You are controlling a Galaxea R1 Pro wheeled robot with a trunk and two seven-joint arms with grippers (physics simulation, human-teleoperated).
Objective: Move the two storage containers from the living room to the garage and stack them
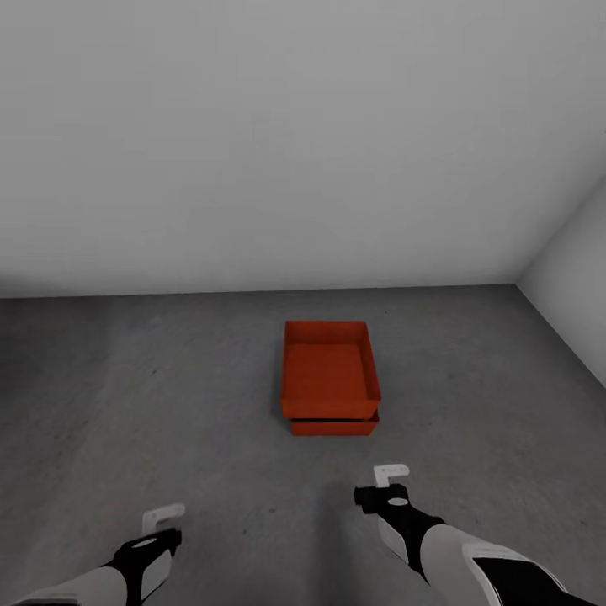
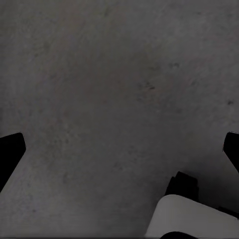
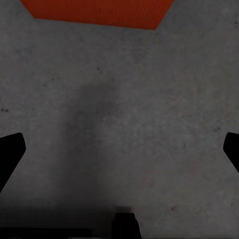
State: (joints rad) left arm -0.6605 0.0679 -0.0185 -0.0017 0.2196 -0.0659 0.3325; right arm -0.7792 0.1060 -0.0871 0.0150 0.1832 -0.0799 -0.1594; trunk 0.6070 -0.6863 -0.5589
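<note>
- Containers first: the upper container [image 1: 329, 368] sits nested on the lower container [image 1: 334, 426], whose front wall peeks out underneath, both resting on the dark grey floor [image 1: 168, 404] of the garage, close to the pale back wall [image 1: 295, 151].
- From the right end effector [image 1: 390, 473], the stack lies just ahead and a little toward the other arm; nothing touches it. In the right wrist view an orange-red edge [image 3: 97, 12] shows out beyond the fingertips, with bare concrete between.
- From the left end effector [image 1: 163, 515], the stack is farther ahead and well off toward the right arm. The left wrist view looks down at plain concrete [image 2: 109, 89].
- Both end effectors hold nothing; in each wrist view the dark fingers [image 2: 10, 152] [image 3: 10, 152] stand wide apart at the frame edges, so I read both as spread open.
- Step in hand, as I judge it: the stacking looks done, one box on the floor and the other on top, with both arms low and clear of it.
- Next move, if any, seems only a check that the upper box sits squarely; it appears slightly set back from the lower one's front wall. Any nudge should be gentle so the pair stays stacked.
</note>
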